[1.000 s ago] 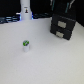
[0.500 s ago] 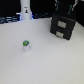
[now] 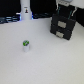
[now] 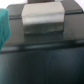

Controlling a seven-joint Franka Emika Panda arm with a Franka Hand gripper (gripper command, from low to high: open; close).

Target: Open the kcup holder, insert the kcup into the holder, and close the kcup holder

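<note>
Gripper [image 3: 64, 10] at kcup holder [image 3: 63, 26] top; jaw opening I cannot tell (blurred). Wrist view fills with pale handle [image 4: 44, 17]. I'd hook handle squarely, pull straight out. Kcup [image 3: 26, 46] upright on table [image 3: 50, 62], well apart.

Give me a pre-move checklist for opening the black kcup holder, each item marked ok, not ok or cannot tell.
1. Gripper at the black boxy kcup holder: ok, the arm hangs over its top in the exterior view.
2. Pale handle in wrist view: ok, close and centred.
3. Jaws closed on the handle: cannot tell, fingertips not clearly shown.
4. Holder open: not ok, both fronts look shut.
5. Small white kcup with green top upright on the white table: ok.
6. Kcup apart from holder: ok.
</note>
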